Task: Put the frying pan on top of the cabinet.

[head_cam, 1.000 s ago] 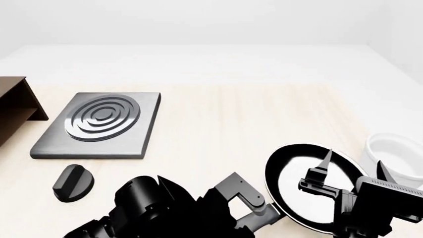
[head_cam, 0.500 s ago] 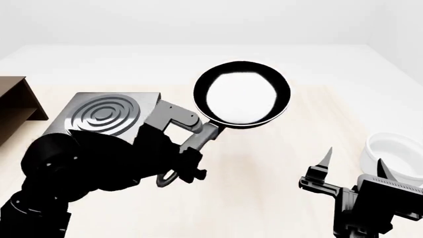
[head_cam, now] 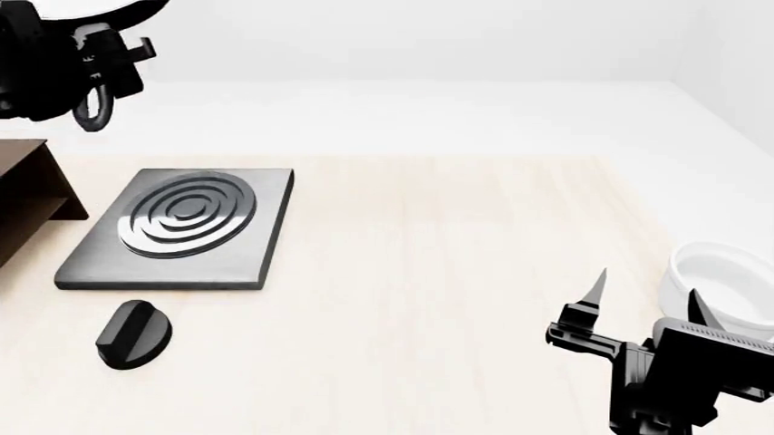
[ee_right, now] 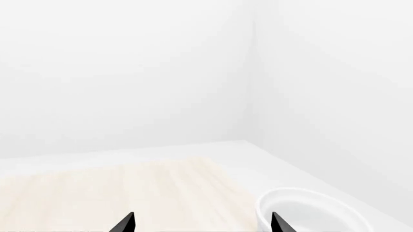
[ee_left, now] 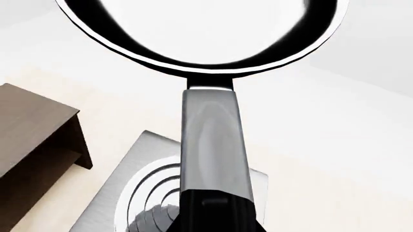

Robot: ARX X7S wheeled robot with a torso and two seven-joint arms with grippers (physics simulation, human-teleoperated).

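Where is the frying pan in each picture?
Left wrist view: the frying pan fills the upper part, its handle running down to the left gripper.
Head view: only its rim shows, at the top left corner.
Right wrist view: not in it.
Shared landmark: the grey stove plate.

I have swung my left pincer [head_cam: 91, 68] and the pan [ee_left: 200, 34] up and leftward, from low beside the bowl [head_cam: 726, 272] to high above the cabinet [head_cam: 31, 195]

Plain white walls [ee_right: 129, 72], pale wooden tabletop [head_cam: 459, 272]
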